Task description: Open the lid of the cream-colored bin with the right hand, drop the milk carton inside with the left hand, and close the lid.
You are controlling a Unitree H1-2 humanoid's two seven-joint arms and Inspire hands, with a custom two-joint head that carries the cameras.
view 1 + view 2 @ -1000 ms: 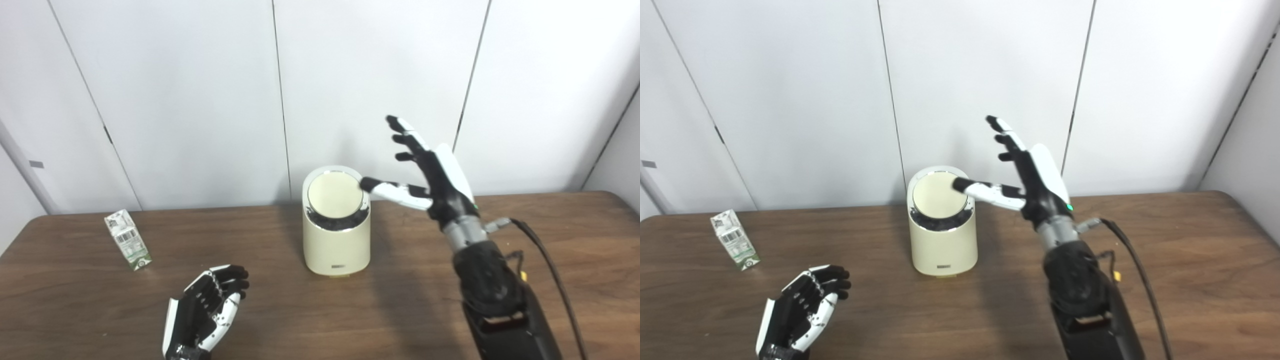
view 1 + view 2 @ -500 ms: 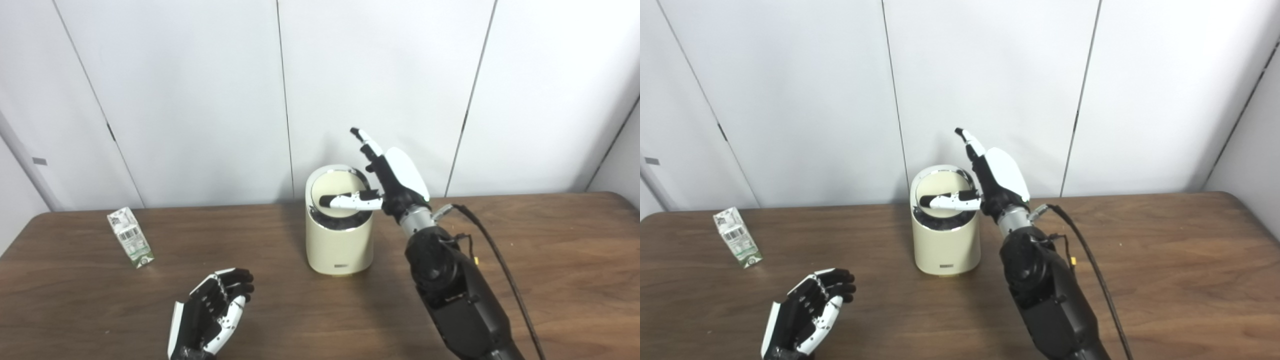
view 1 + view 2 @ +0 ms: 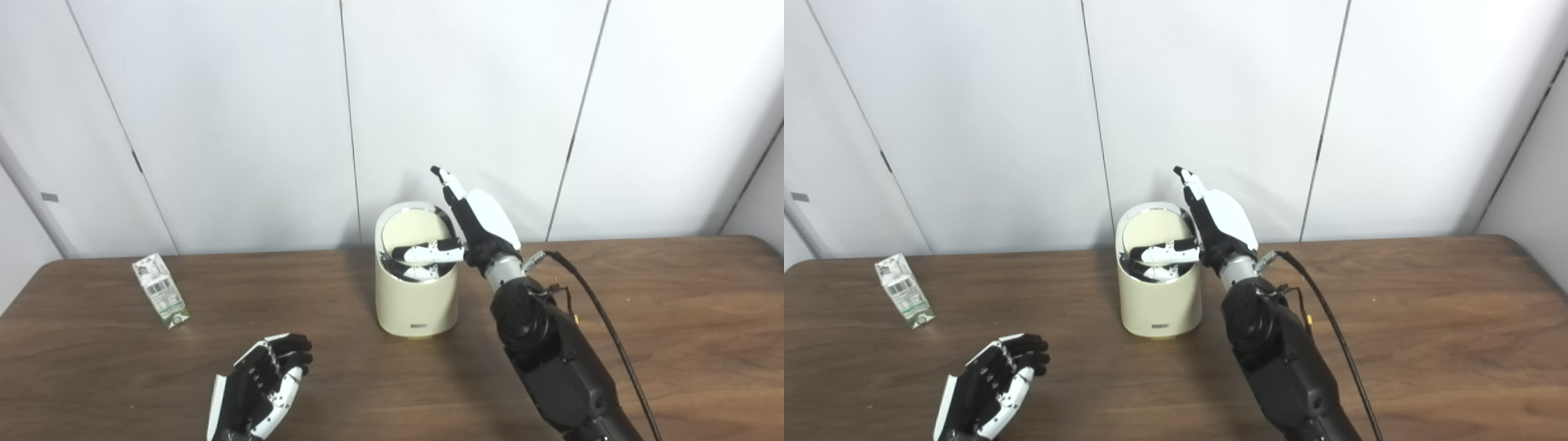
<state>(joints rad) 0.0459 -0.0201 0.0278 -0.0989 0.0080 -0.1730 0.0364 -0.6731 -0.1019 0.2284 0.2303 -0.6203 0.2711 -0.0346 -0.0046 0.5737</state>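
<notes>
I had the right hand (image 3: 474, 229) up at the top of the cream-colored bin (image 3: 416, 294), which stood near the back edge of the desk (image 3: 674, 343), close to the wall. The lid (image 3: 411, 231) still lay shut in its ring, with the dark, shiny rim showing at the front. The thumb lay across that front part, touching or pressing the lid there, I judged, because pushing it is what tips it open. The fingers (image 3: 446, 179) stood straight up, clear of the rim; the hand gripped nothing.

The milk carton (image 3: 160, 291) stood upright on the desk, well to the left of the bin and untouched. I kept the left hand (image 3: 262, 386) low over the near part of the desk, palm up, fingers loosely curled and empty, between carton and bin but apart from both. It seemed parked there so it could go for the carton once the lid was properly open. The lid looked still shut, so the opening step was not finished.
</notes>
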